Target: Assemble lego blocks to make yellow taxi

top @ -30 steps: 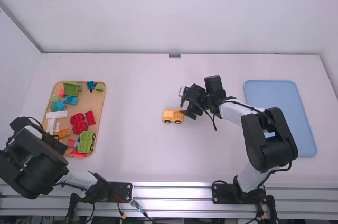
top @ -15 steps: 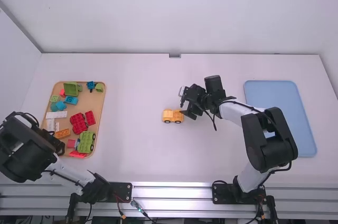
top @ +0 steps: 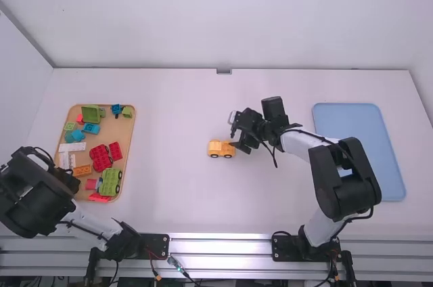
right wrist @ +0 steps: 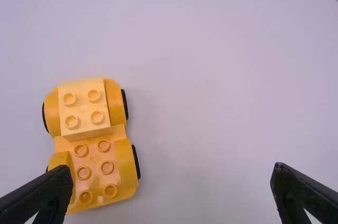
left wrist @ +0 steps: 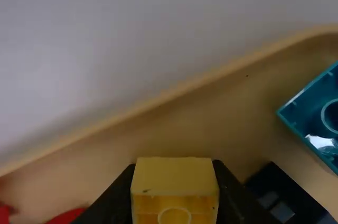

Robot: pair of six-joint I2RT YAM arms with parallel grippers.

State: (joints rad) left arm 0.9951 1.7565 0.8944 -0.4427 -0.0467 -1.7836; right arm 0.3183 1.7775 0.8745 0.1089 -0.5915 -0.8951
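Close by, a shiny metal rail point(top: 216, 243) ran along the front edge. A red piece point(top: 100, 198) lay at the near end of the tan tray point(top: 128, 139), on the L side of the table. The L gripper point(top: 72, 181) was down at the tray's near L part. It had a yellow block point(left wrist: 174, 182) pinched snug btwn its two fingers. I couldn't tell if the block was up off the tray or not.

Nr it in the tray sat a green car point(top: 110, 182) w/ black wheels. A bit farther were a big red block point(top: 101, 158) and a small red block point(top: 116, 151), side by side, and then a long white piece point(top: 72, 147).

Abt. the mid. of the table stood the yellow car point(top: 221, 149), the start of the taxi, wheels down. It had a paler block point(right wrist: 84, 109) w/ four bumps on one end. The R gripper point(top: 236, 130) was just beside it, w/ its fingers point(right wrist: 47, 195) spread wide and no block btwn them.

Farther back in the tray were a blue block point(top: 90, 128) and a green piece point(top: 90, 114). The blue tray point(top: 362, 121) lay way over on the R side. The white wall point(top: 216, 23) was at the very back.
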